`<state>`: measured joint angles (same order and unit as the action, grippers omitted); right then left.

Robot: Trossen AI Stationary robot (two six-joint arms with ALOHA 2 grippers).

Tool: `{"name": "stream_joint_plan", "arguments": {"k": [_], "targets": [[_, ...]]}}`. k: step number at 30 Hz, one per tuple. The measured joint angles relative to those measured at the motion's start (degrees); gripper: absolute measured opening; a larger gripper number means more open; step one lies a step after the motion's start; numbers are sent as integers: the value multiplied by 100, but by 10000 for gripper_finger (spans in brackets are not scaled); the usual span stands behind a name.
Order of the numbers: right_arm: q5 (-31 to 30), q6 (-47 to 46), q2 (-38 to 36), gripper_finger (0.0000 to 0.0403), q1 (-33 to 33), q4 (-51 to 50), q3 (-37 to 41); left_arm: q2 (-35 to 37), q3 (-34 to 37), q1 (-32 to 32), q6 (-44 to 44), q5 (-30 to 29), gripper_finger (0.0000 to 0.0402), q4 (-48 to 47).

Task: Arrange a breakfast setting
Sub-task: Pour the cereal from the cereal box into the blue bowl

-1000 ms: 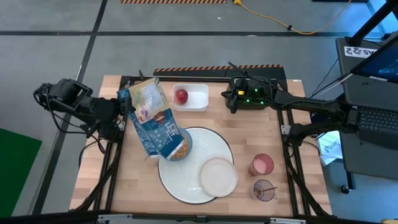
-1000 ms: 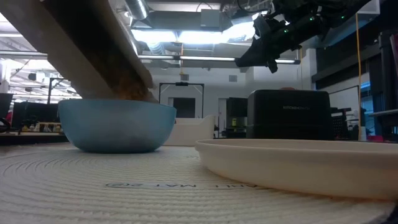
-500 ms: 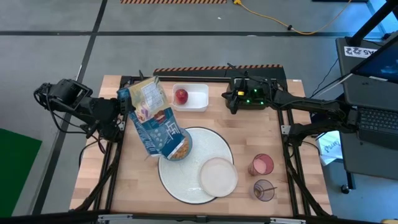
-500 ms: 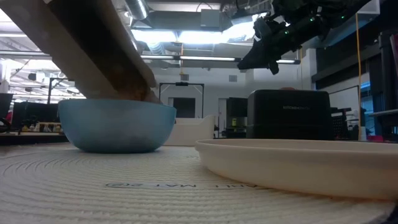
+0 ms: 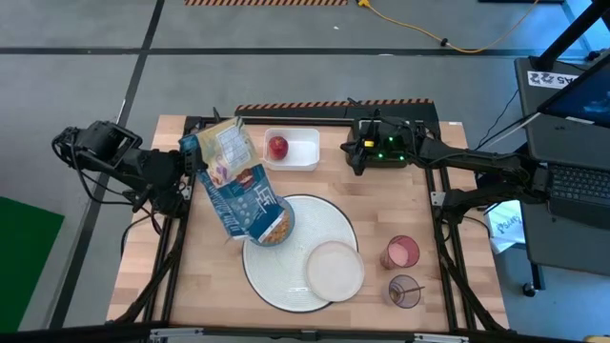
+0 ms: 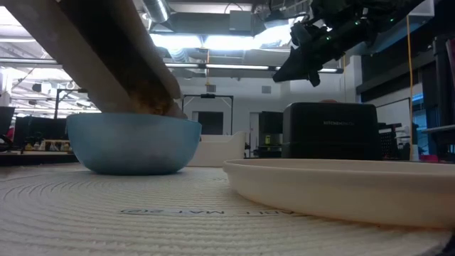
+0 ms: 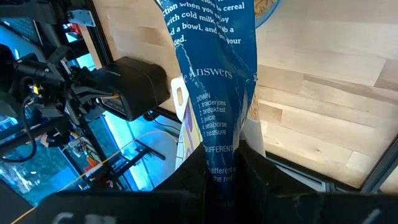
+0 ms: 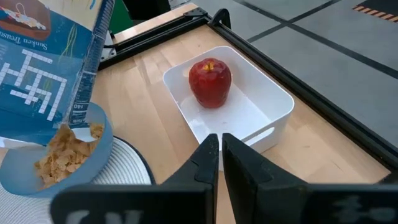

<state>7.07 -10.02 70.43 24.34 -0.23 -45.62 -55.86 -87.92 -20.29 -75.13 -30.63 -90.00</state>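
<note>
My left gripper point(image 5: 193, 168) is shut on a blue cereal box point(image 5: 233, 186), tipped with its open mouth down in the blue bowl point(image 6: 131, 142). Tan cereal point(image 8: 62, 155) lies in the bowl. The bowl and the small cream plate point(image 5: 335, 270) rest on the round white mat point(image 5: 310, 214). The pink tumbler point(image 5: 400, 252) and the purple tumbler point(image 5: 404, 291), with the thin spoon in it, stand to the mat's right. The red apple point(image 8: 210, 82) lies in the white tub point(image 8: 261, 106). My right gripper point(image 8: 219, 146) is shut and empty above the toaster's left end. The bagel is hidden. My left gripper pinches the cereal box's raised closed end point(image 7: 222, 163) between its two fingers, which lie on the box's two broad faces. It comes from the table's left side. The box is lifted clear of the table and slants down to the right, with its mouth over the bowl.
The black toaster point(image 6: 330, 131) stands at the table's far right, under my right arm. The white tub point(image 5: 291, 148) sits at the far edge, between the two arms. Bare wood shows at the near left point(image 5: 205, 276).
The tipped cereal box has shifted a little over the bowl in the low view; its mouth stays in the bowl.
</note>
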Motion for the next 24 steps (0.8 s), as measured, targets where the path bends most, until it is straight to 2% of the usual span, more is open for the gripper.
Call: {"name": "stream_joint_plan", "arguments": {"k": [9, 13, 24], "targets": [[0, -7, 0, 26, 0, -4, 118, 0, 0, 1, 15, -3, 45, -2], [0, -6, 0, 26, 0, 10, 118, 0, 0, 0, 315, 52, 45, 0], [-7, 21, 0, 26, 0, 6, 118, -100, 4, -213, 107, 92, 45, 23]]}}
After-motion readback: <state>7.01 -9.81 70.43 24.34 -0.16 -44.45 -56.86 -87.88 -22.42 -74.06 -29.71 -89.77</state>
